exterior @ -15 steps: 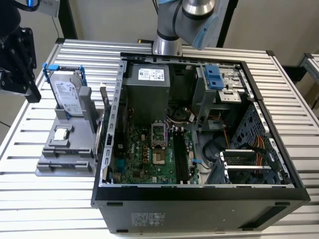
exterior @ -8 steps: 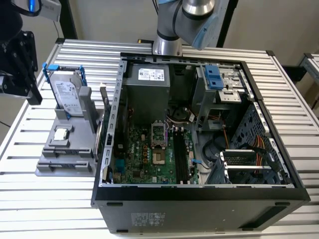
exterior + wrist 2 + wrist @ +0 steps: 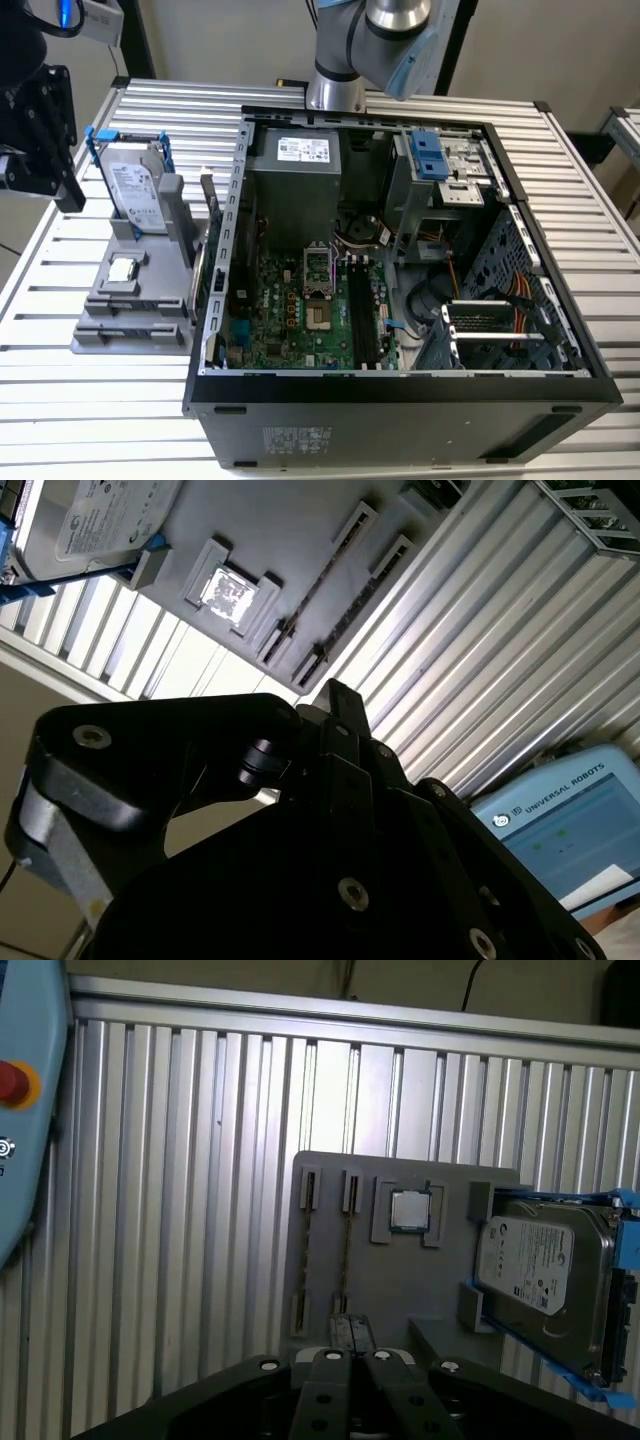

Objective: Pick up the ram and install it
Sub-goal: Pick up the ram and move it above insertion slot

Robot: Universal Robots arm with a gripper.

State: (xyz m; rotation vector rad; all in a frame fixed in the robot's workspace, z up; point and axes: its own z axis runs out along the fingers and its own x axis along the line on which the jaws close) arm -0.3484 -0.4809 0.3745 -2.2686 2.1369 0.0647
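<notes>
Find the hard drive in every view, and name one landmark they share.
Exterior view: hard drive on the tray, at the exterior view's left.
Second wrist view: hard drive beside the chip.
First wrist view: hard drive beside the chip.
Shared landmark: the chip.

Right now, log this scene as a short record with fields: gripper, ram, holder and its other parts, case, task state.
gripper: shut, empty, near the holder, apart from the ram
ram: on edge in a slot of the grey holder, not gripped
grey holder: on the slatted table, at the exterior view's left of the case
hard drive: in a blue bracket on the holder
processor chip: in a square pocket between the ram slots and the hard drive
computer case: open, motherboard exposed
task state: ram not yet picked up
</notes>
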